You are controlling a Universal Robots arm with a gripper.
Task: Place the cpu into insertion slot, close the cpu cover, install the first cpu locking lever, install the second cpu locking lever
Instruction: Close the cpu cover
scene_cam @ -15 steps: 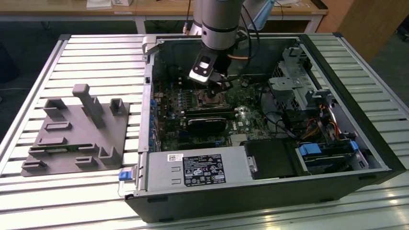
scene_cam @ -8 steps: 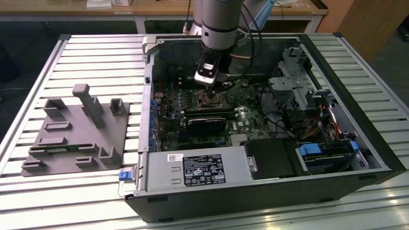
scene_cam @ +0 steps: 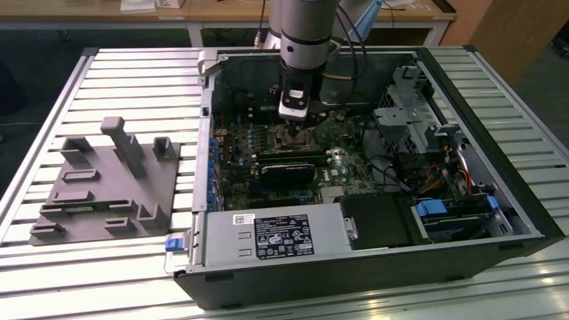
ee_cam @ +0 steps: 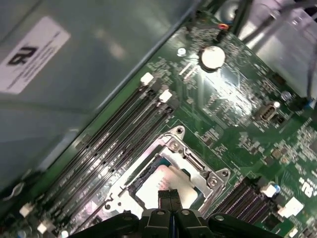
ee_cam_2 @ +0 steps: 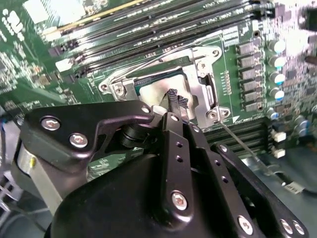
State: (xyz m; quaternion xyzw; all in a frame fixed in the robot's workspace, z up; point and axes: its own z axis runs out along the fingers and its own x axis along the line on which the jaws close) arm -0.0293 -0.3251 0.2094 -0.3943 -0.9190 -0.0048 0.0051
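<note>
gripper (ee_cam_2: 176,101) fingers closed together, holding nothing, tips at the cpu (ee_cam_2: 151,91)

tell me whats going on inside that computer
A robot arm reaches down into an open computer case. Its gripper, shut with nothing seen between the tips, is right at the cpu, which already sits in the insertion slot on the green board. The silvery cpu cover frames the chip, though whether it is fully down is unclear. One thin locking lever angles out away from the slot.
</note>
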